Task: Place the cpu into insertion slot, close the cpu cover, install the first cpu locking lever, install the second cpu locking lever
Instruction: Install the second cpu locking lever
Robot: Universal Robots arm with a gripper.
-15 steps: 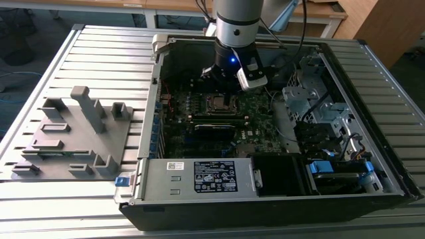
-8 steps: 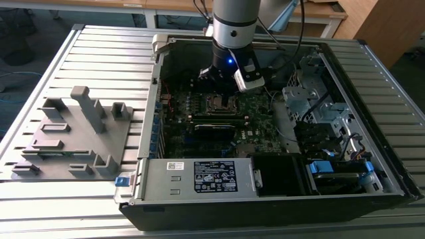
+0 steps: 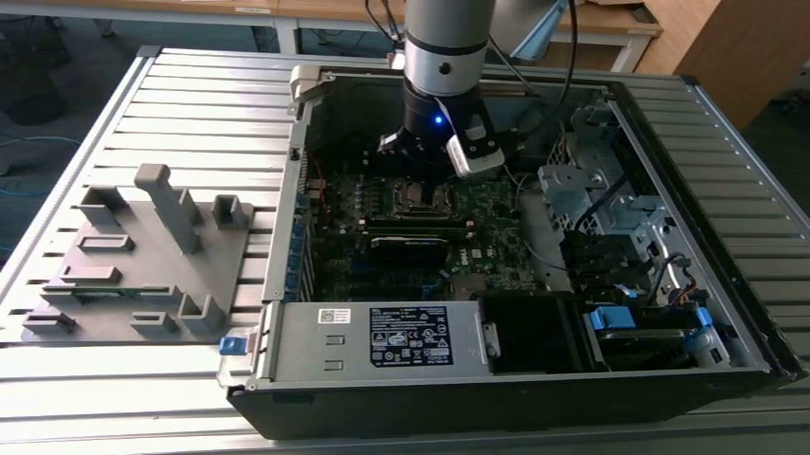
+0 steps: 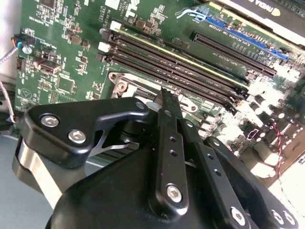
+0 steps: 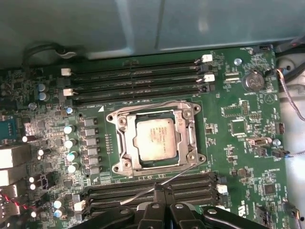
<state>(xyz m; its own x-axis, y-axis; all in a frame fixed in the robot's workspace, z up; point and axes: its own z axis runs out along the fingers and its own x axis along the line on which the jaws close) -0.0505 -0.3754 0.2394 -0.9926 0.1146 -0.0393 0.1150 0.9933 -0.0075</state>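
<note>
In the first wrist view the cpu lies flat in the insertion slot, its pale metal face up. The silvery cpu cover is folded down around it. One thin wire locking lever runs along the socket's far side. A second wire lever slants loose from the socket's corner across the memory slots to my fingertips. My gripper is shut, its tips touching that wire beside the socket. In the exterior view the gripper hangs just above the socket.
Long black memory slots flank the socket on both sides. An open computer case walls in the motherboard, with a power supply at the front and drive bays at the exterior view's right. A grey fixture stands on the ribbed table.
</note>
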